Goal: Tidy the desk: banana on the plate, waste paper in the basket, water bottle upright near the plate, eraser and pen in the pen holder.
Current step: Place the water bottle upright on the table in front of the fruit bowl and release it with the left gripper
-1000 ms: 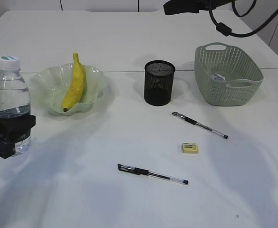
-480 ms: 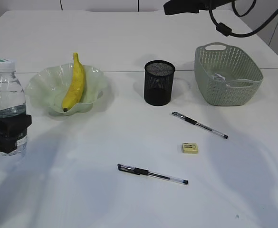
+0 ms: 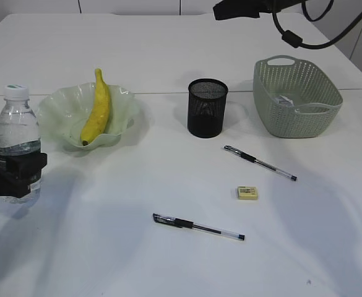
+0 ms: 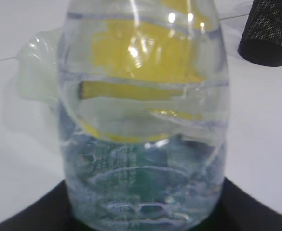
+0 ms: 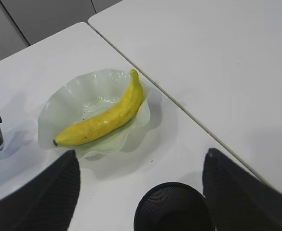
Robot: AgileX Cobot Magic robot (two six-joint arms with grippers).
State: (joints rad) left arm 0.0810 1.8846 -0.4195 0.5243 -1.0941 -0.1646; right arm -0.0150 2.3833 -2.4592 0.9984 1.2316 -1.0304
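exterior view: left tool is clamped around the lower body of the water bottle, at the far left of the desk, jaws about half spread to the bottle's width. bottle is upright, white cap on top, just left of the plate; whether its base touches the desk i cannot tell

left wrist view: bottle fills the frame between the dark jaws, yellow of the banana refracted through the water, pen holder at top right

banana lies in the plate, stem end toward the far side

right wrist view: right tool hangs above the desk with jaws wide apart, nothing between them; pen holder right below, banana and plate further off. in the exterior view only a dark part of that arm shows at the top edge

pen holder stands mid-desk, black mesh. basket to its right, white paper inside it

on the desk, outside the holder: one pen right of the holder, eraser just in front of it, second pen nearer the front edge. all three lie apart from each other
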